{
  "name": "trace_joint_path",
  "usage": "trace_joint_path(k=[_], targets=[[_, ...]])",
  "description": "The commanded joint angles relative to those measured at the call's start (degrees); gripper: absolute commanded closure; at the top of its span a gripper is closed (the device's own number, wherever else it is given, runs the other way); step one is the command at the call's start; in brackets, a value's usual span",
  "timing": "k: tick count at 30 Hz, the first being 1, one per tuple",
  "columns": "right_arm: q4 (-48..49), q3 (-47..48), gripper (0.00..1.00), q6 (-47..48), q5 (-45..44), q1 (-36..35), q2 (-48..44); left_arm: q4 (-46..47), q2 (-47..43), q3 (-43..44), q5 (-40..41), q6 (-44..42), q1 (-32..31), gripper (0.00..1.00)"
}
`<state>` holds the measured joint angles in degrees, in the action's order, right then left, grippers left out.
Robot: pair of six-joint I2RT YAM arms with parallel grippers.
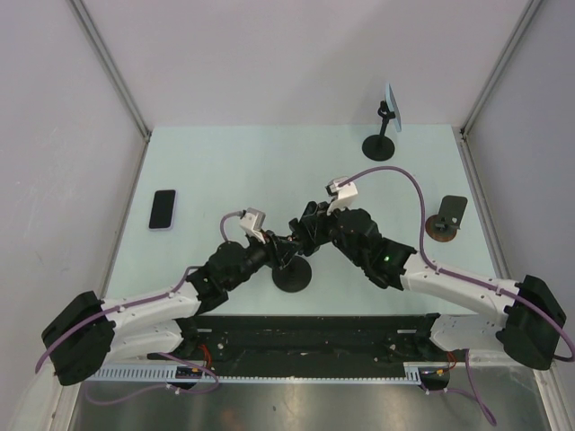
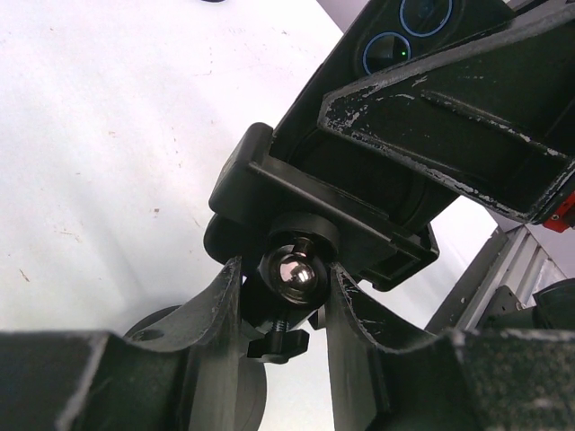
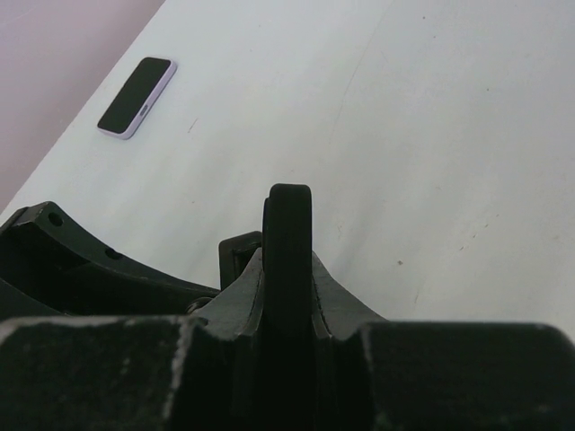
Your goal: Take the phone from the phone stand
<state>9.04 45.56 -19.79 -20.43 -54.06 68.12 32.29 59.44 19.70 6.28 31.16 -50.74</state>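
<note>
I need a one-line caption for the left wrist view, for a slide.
Left gripper holds the phone stand at its ball joint, with the phone mounted above.

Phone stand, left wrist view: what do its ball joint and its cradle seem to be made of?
Ball joint: probably polished metal, chrome-like; it mirrors bright highlights.
Cradle: likely moulded black plastic, matte; the surface is dull and even with a faint sheen on the edges, though painted metal cannot be ruled out.

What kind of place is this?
Probably a robot test cell in a lab: plain panel walls enclose a pale table, with a left arm and right arm mounted at its near edge.
</note>
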Motion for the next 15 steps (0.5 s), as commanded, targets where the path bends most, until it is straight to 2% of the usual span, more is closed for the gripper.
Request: trace_joint_path(k=[1,6,15], targets=[[-5.87,-0.3,1.0,5.46,-16.31,5.55,-4.93,-11.9,-1.08,-4.76,12.0,3.03,2.31,1.0],[-2.81,-0.3,1.0,11.17,-22.36,2.65,-2.3,-11.73,-1.17,-4.06,12.26,1.72,1.0,1.0],[5.99,0.84,1.0,18.64,-27.82,0.36,4.47,-11.9,-0.29,1.12,19.73,-2.5,-9.9,1.0]])
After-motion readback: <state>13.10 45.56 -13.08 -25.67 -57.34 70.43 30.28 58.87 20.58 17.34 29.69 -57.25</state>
